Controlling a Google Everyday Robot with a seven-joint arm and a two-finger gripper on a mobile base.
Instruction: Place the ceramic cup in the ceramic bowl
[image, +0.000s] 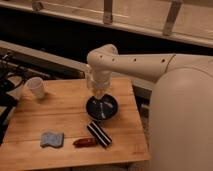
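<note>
The arm arched over, wrist turned down, gripper (100, 94) hanging just above the ceramic bowl (102, 108), wide or closed I couldn't tell, the ceramic cup (36, 87) well apart.

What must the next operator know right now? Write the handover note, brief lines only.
The end effector hangs just above the ceramic bowl, mid-table; whether it holds anything cannot be told.
The ceramic cup stands upright near the far left corner of the wooden table, well apart from the end effector.
Done: nothing yet; the cup is not in the bowl.
Left: move to the cup, grasp it, carry it over, set it in the bowl.
</note>
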